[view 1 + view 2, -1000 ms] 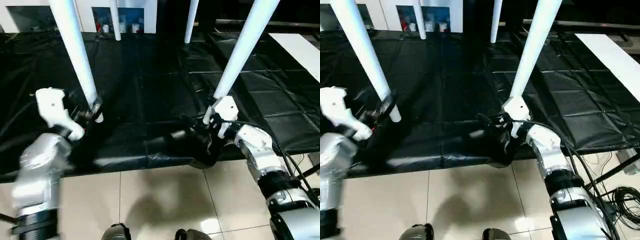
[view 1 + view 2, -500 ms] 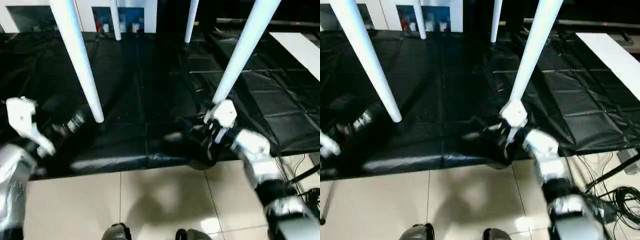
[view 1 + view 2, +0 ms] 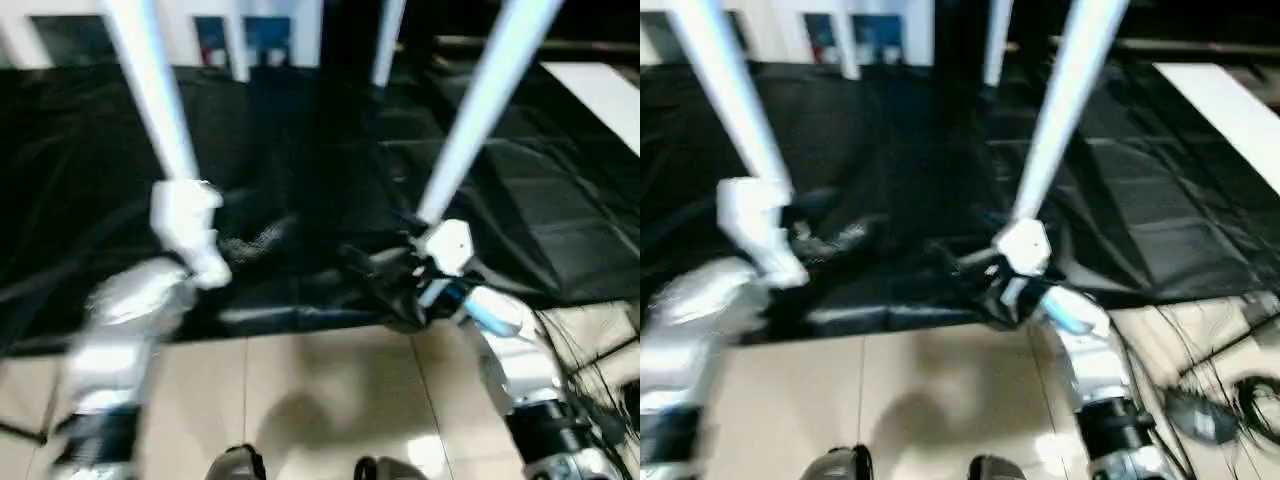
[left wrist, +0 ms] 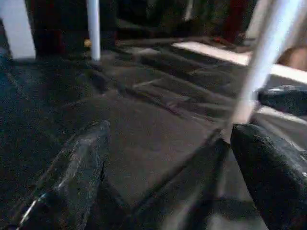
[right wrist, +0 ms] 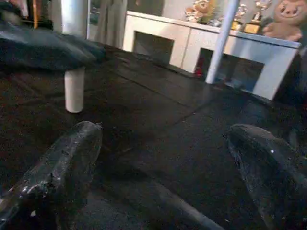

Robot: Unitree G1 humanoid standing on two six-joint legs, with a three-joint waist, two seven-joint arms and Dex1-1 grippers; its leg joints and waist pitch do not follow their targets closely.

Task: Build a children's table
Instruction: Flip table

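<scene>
Left eye view: the children's table is standing upright on its four white tubular legs over a black sheet (image 3: 300, 150), with the near left leg (image 3: 155, 100) and near right leg (image 3: 470, 120) slanting down toward the robot and two far legs (image 3: 385, 40) rising at the back; the tabletop itself is lying above the frame. The left gripper (image 4: 168, 182) is hovering beside the foot of the near left leg with its two black fingers (image 4: 76, 172) spread wide and nothing between them. The right gripper (image 5: 163, 172) is likewise gaping, empty, low over the sheet near the foot of the near right leg. The legs are looking light, stiff and smooth, so probably slippery; a hold low on a tube, squarely across it, is seeming the safest. White cabinets (image 5: 192, 43) are lining the far wall, and pale floor tiles (image 3: 320, 400) are showing below.
</scene>
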